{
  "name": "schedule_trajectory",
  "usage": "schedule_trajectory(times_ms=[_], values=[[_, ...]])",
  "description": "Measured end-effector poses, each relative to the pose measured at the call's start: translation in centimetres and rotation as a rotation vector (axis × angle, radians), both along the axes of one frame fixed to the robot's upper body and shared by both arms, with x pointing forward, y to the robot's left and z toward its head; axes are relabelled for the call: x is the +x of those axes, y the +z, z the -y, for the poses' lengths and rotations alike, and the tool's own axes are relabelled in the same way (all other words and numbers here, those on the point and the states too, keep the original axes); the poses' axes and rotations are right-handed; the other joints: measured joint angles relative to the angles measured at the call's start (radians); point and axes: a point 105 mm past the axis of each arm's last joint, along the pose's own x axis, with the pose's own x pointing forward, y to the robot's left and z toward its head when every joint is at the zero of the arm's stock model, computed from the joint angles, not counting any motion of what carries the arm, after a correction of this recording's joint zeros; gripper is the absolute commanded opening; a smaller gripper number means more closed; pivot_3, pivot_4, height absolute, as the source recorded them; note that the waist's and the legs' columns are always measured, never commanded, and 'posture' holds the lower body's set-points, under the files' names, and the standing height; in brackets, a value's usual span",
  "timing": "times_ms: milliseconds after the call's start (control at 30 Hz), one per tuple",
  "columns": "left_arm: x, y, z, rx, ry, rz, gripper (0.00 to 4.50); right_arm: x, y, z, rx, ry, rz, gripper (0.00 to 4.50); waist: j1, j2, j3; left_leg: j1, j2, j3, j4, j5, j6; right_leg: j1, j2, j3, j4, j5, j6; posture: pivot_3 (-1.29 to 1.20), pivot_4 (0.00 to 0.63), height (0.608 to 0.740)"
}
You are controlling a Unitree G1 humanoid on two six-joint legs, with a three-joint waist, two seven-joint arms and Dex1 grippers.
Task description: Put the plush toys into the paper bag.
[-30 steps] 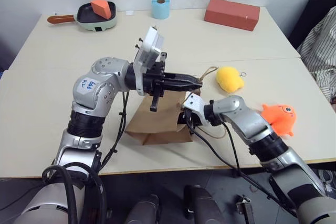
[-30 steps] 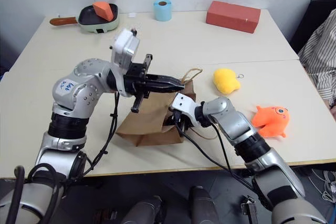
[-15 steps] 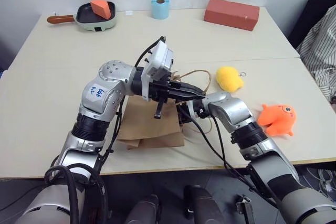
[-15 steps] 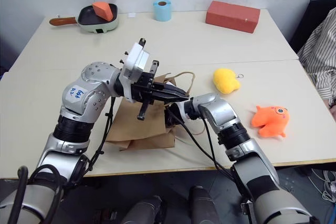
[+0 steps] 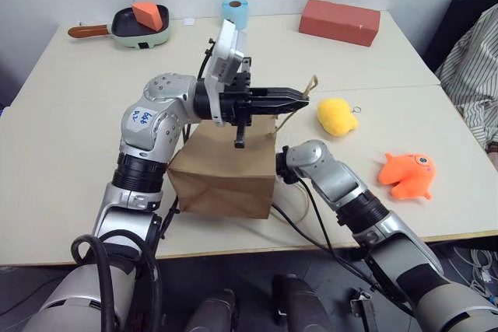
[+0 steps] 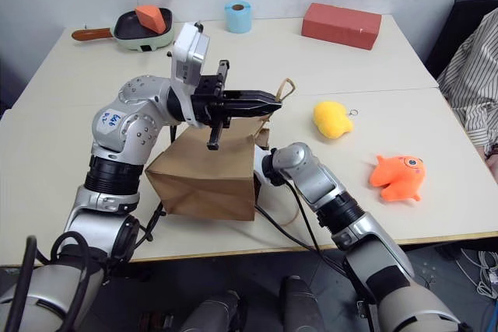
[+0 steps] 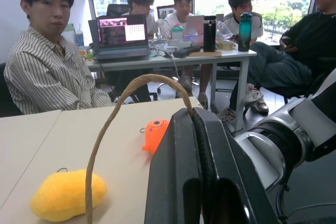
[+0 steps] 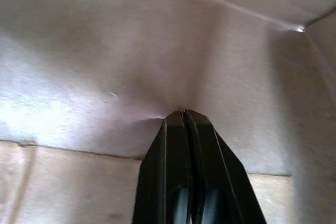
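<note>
Paper bag (image 5: 222, 176) now lifted upright at frame centre from slumped flat, left gripper (image 5: 299, 97) clamped on twine handle (image 7: 113, 124), right gripper (image 8: 184, 116) pinched shut inside pushing wall out; plush toys (image 5: 338, 116) not yet bagged.

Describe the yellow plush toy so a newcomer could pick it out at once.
On the pale table, look just past the brown paper bag on the robot's right side. There lies the yellow plush toy, a rounded lump with a small metal ring. The orange plush toy nearer the table's edge has an eye.

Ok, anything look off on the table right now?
Nothing spilled or damaged. The paper bag stands open, the left gripper shut on its handle, the right gripper shut inside. Both toys, yellow and orange, lie outside.
</note>
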Motion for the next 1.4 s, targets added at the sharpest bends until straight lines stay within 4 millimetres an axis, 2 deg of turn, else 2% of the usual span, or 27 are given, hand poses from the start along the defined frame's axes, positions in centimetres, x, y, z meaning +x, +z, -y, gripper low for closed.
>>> schedule_trajectory(times_ms=[100, 167, 233, 300, 433, 533, 633, 800, 867, 1033, 1100, 1200, 1400], values=[[-0.3, -0.7, 0.2, 0.040, -0.022, 0.025, 0.00, 0.4, 0.2, -0.1, 0.108, -0.062, -0.131, 0.05, -0.003, 0.000, 0.000, 0.000, 0.000, 0.000, 0.000, 0.000, 0.000, -0.001, 0.000, 0.000, 0.000, 0.000, 0.000, 0.00, 0.150, 0.740], [-0.4, -1.2, 0.5, 0.059, -0.034, 0.032, 0.00, 0.5, 1.2, -0.8, 0.213, -0.086, -0.225, 0.05, -0.009, 0.000, 0.000, 0.000, 0.000, 0.000, 0.000, 0.000, 0.000, -0.001, 0.000, 0.000, 0.000, 0.000, 0.000, 0.00, 0.150, 0.740], [-0.5, -1.4, 0.8, 0.063, -0.040, 0.036, 0.00, 0.5, 2.4, -1.7, 0.273, -0.082, -0.260, 0.05, -0.012, 0.000, 0.000, 0.000, 0.000, 0.000, -0.001, 0.000, 0.000, -0.002, 0.001, 0.000, 0.001, 0.000, -0.001, 0.00, 0.150, 0.740], [-0.5, -1.4, 0.8, 0.062, -0.040, 0.042, 0.00, 0.3, 2.6, -2.2, 0.285, -0.077, -0.267, 0.05, -0.013, 0.000, 0.000, 0.000, 0.000, -0.001, -0.001, 0.000, -0.001, -0.003, 0.001, 0.000, 0.001, -0.001, -0.001, 0.00, 0.150, 0.740], [-0.4, -1.1, 0.8, 0.057, -0.034, 0.054, 0.00, 1.1, -0.2, -1.9, 0.151, -0.135, -0.164, 0.05, -0.012, 0.000, 0.000, 0.000, 0.000, -0.001, -0.001, 0.000, -0.001, -0.003, 0.001, 0.000, 0.001, -0.001, -0.001, 0.00, 0.150, 0.740], [0.5, -0.4, 0.3, 0.034, 0.009, 0.045, 0.00, 1.4, -0.2, -2.2, 0.094, -0.107, -0.015, 0.05, -0.012, 0.001, 0.000, 0.000, 0.000, -0.001, 0.000, 0.000, -0.001, -0.002, 0.001, 0.000, 0.001, -0.001, -0.001, 0.00, 0.150, 0.740], [1.5, 1.4, -0.9, -0.016, 0.073, 0.033, 0.00, 1.9, -0.2, -1.8, 0.046, -0.107, 0.081, 0.05, -0.009, 0.001, 0.000, 0.000, 0.000, -0.001, 0.000, -0.001, -0.001, -0.002, 0.001, 0.000, 0.002, -0.001, -0.001, 0.00, 0.150, 0.740], [2.6, 4.1, -2.8, -0.110, 0.141, -0.008, 0.00, 2.4, 0.0, -0.8, 0.011, -0.119, 0.134, 0.05, -0.007, 0.001, -0.001, 0.000, -0.001, -0.005, 0.001, -0.001, -0.001, -0.001, 0.000, 0.000, 0.002, -0.001, -0.001, 0.00, 0.150, 0.740], [2.6, 4.0, -2.8, -0.107, 0.141, -0.018, 0.00, 2.4, 0.0, -0.7, 0.011, -0.120, 0.135, 0.05, -0.007, 0.001, -0.001, 0.000, -0.001, -0.006, 0.002, -0.001, -0.001, -0.001, 0.000, 0.000, 0.003, -0.001, -0.001, 0.00, 0.150, 0.740], [2.2, 1.8, -1.9, -0.067, 0.122, -0.028, 0.00, 2.5, 0.1, 0.0, 0.017, -0.140, 0.134, 0.05, -0.005, 0.001, -0.001, 0.000, -0.002, -0.007, 0.002, -0.001, -0.001, 0.000, 0.000, 0.000, 0.002, -0.001, -0.001, 0.00, 0.150, 0.740], [2.4, 2.2, -1.9, -0.083, 0.133, -0.035, 0.00, 2.5, 0.0, 0.2, 0.014, -0.142, 0.137, 0.05, -0.005, 0.001, -0.001, 0.000, -0.002, -0.008, 0.002, -0.001, -0.001, 0.000, 0.000, 0.000, 0.002, -0.001, -0.001, 0.00, 0.150, 0.740], [2.1, 4.0, -2.1, -0.112, 0.128, -0.026, 0.00, 2.3, -0.1, 0.8, 0.015, -0.145, 0.138, 0.05, -0.006, 0.002, -0.002, 0.000, -0.002, -0.008, 0.002, -0.001, -0.001, 0.000, 0.000, 0.000, 0.002, -0.001, -0.001, 0.00, 0.150, 0.740], [2.0, 0.8, -1.2, -0.062, 0.112, -0.086, 0.00, 2.1, -0.1, 1.6, 0.036, -0.170, 0.122, 0.05, -0.004, 0.007, -0.007, 0.000, -0.002, -0.008, 0.001, -0.001, -0.001, 0.000, 0.000, 0.000, 0.002, -0.001, -0.001, 0.00, 0.150, 0.740]])
